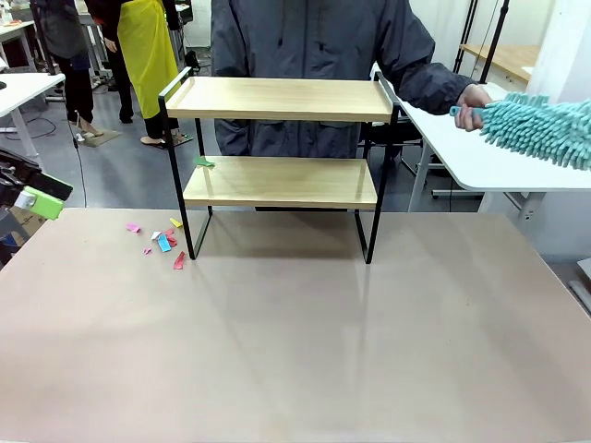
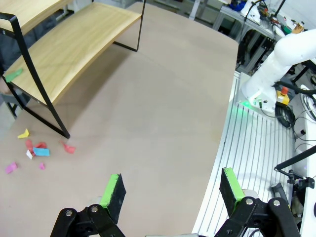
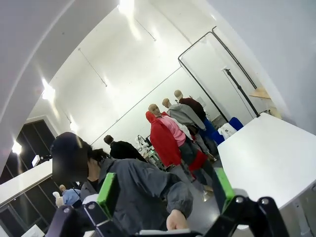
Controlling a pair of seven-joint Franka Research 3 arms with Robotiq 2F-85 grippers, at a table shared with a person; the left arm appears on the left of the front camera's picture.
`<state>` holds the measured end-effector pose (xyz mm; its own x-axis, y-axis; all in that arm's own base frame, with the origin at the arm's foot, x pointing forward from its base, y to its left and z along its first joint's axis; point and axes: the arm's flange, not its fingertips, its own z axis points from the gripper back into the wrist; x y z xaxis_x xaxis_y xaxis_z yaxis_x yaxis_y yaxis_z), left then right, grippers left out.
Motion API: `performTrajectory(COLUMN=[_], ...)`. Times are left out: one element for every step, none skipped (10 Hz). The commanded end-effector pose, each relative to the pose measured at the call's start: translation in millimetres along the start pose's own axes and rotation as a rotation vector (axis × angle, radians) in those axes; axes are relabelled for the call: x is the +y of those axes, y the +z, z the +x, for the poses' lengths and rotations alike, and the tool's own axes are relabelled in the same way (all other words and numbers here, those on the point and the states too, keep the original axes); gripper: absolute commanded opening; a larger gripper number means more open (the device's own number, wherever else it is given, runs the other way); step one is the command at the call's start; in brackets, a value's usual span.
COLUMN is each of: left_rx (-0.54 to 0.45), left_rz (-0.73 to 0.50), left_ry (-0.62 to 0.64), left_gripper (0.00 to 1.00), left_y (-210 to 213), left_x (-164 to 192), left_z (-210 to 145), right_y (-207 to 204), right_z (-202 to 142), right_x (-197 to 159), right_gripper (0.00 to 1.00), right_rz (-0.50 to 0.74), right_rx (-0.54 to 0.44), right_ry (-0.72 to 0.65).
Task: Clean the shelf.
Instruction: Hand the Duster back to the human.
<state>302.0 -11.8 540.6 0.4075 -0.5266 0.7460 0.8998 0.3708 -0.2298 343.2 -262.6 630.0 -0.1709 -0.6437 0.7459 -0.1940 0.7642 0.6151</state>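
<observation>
looking along the left gripper (image 2: 170, 190) first: we see its green-padded fingers (image 2: 112, 188) spread wide apart with nothing between them, hanging over bare table (image 2: 163, 113). same story for the right gripper (image 3: 165, 195), jaws wide apart and holding nothing, tilted up at the room rather than the table.

the shelf (image 1: 282, 148) stands at the far middle of the table in the front view, both wooden boards level in the black frame. a green scrap (image 1: 203, 161) sits on the left end of the lower board, and the left wrist view picks it up too, near the board's corner. a scatter of small coloured paper scraps (image 1: 162, 240) lies on the table just beside the shelf's front left leg.

the front view gives us what the wrist cams don't: the person behind the shelf, their hand (image 1: 475, 98) gripping a fluffy teal duster (image 1: 540, 127) out to the right over a white side table (image 1: 480, 157). the right wrist view mostly gets the person's grey jacket, white walls and ceiling lights. the left wrist view adds the other arm's white base (image 2: 269, 74) on a ribbed metal plate past the table edge.

table top is plain beige-grey, matte.
</observation>
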Motion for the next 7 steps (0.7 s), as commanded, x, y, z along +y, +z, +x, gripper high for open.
performTrajectory(left_rx=[-0.021,-0.021,-0.021,-0.021,-0.021,-0.021,-0.021], left_rz=[-0.011,-0.011,-0.011,-0.011,-0.011,-0.011,-0.011], left_ry=[0.001,0.001,0.001,0.001,0.001,0.001,0.001], left_gripper=[1.0,1.0,1.0,1.0,1.0,1.0,1.0], left_y=[-0.3,-0.3,-0.3,-0.3,-0.3,-0.3,-0.3], left_x=[-0.6,-0.6,-0.6,-0.6,-0.6,-0.6,-0.6], left_z=[2.4,2.4,2.4,2.4,2.4,2.4,2.4], right_y=[1.0,1.0,1.0,1.0,1.0,1.0,1.0], right_z=[-1.0,-1.0,-1.0,-1.0,-1.0,-1.0,-1.0], right_x=[-0.4,-0.4,-0.4,-0.4,-0.4,-0.4,-0.4], right_gripper=[1.0,1.0,1.0,1.0,1.0,1.0,1.0], right_rz=[-0.011,-0.011,-0.011,-0.011,-0.011,-0.011,-0.011], right_rx=[0.001,0.001,0.001,0.001,0.001,0.001,0.001], right_ry=[0.014,0.014,0.014,0.014,0.014,0.014,0.014])
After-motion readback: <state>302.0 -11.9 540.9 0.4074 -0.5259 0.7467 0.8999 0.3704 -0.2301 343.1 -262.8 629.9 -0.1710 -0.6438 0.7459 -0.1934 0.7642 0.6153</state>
